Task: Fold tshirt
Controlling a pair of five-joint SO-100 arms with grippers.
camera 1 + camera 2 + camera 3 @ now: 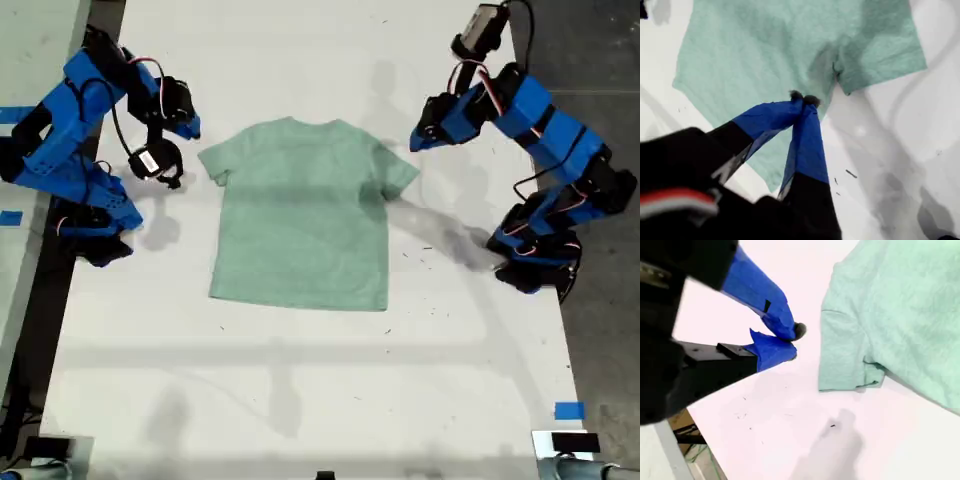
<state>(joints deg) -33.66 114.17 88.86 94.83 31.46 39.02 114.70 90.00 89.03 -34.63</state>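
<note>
The pale mint-green tshirt [300,215] lies flat and spread out on the white table [300,380], neck toward the far edge and both sleeves out. My first gripper [415,140] is on the arm at the exterior view's right. It hovers shut by the sleeve on that side, holding nothing. In the first wrist view its tips [802,98] meet above the tshirt [765,55] near the armpit. My second gripper [192,128], on the arm at the exterior view's left, is shut and empty. It sits just off the other sleeve [845,355], with its tips [792,341] over bare table.
Both blue arm bases stand on the table, at the exterior view's left [90,225] and right [535,260]. Blue tape marks [568,410] sit near the front corner at the exterior view's right. Dark floor [600,60] lies beyond the table edge at the exterior view's right.
</note>
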